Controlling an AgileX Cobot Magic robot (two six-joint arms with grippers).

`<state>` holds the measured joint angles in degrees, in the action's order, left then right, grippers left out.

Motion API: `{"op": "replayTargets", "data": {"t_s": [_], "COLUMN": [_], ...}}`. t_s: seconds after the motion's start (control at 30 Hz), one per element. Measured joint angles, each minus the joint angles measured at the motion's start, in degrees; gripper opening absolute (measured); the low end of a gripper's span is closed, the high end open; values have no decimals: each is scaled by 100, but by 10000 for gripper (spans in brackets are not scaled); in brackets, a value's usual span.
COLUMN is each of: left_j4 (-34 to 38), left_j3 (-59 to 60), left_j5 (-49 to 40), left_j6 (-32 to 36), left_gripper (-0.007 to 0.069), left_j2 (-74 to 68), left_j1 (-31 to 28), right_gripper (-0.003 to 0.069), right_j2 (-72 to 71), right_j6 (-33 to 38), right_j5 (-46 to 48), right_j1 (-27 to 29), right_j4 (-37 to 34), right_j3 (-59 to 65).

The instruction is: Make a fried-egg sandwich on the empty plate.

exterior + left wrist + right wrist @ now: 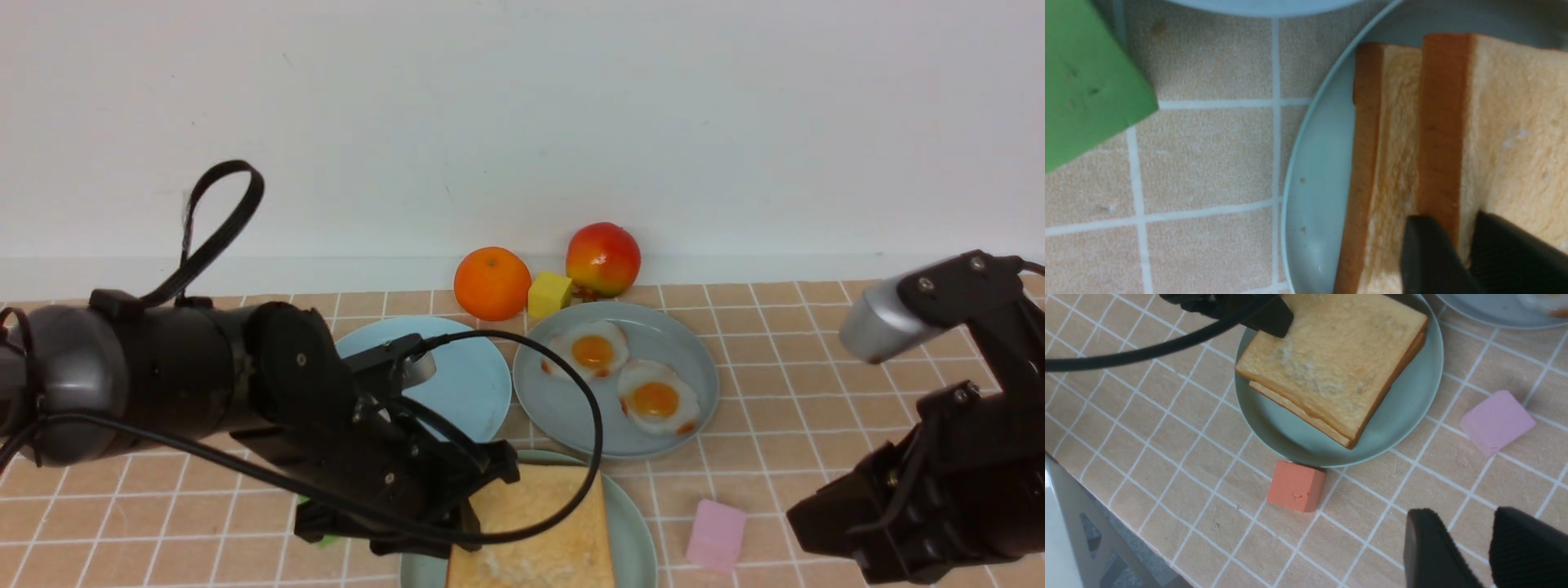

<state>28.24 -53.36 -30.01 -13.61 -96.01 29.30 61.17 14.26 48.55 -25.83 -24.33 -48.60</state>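
1. Your left gripper (1453, 228) is down low, right at the near edge. Its fingers straddle the crust of the top slice (1515, 122), one above and one tucked in over the lower slice (1384, 143). Squeezing or letting go? I can't tell from these views. A green block (1081, 81) lies on the tiles beside it.
2. Both slices sit stacked on the mint-green plate (1404, 416). The top one is skewed a touch, so a strip of the lower one peeks out. No egg shows between them from any angle.
3. Handling call: that toast looks light and spongy, and rough enough not to slip. Pinch it at the crust edge, and gently, or I'd expect it to dent.
4. Farther back and to the right, the far egg (593, 351) and the near egg (655, 400) lie flat on the grey-blue plate (563, 416), well apart from both grippers. They look thin and floppy, so I'd catch one by the rim of its white.
5. A pink block (717, 535) sits on the tiles near the mint-green plate's right side.
6. Your right gripper (1472, 522) hovers over bare tiles, jaws apart and nothing between them.
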Motion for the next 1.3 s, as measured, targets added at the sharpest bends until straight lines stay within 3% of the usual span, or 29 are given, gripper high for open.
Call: {"op": "replayTargets", "data": {"t_s": [0.27,0.43,0.53,0.67,0.83,0.87,1.1,1.3], "left_j4": [-397,-752,-802,-904,-902,-896,-1046,-1200], "left_j3": [0,0,0,5,19,19,113,394], "left_j5": [-507,-877,-1246,-1944,-2726,-3013,-3040,-2961], "left_j6": [-1,-132,-160,-159,-279,-384,-462,-462], "left_gripper": [419,448,445,403,295,219,-13,-13], "left_j2": [335,1296,2111,3275,4535,5098,6874,7642], "left_j1": [0,0,0,0,0,0,0,0], "right_gripper": [244,223,126,-8,-13,-13,-10,-8], "right_j2": [-197,-1117,-2026,-3227,-4479,-5027,-5983,-6076], "right_j6": [-326,95,560,907,919,923,923,923], "right_j5": [-41,-378,-514,-564,-686,-925,-1195,-1136], "right_j1": [0,0,0,0,0,0,0,0], "right_j4": [161,69,-85,-168,-168,-113,521,646], "right_j3": [80,692,1266,1890,2440,2585,2838,2875]}}
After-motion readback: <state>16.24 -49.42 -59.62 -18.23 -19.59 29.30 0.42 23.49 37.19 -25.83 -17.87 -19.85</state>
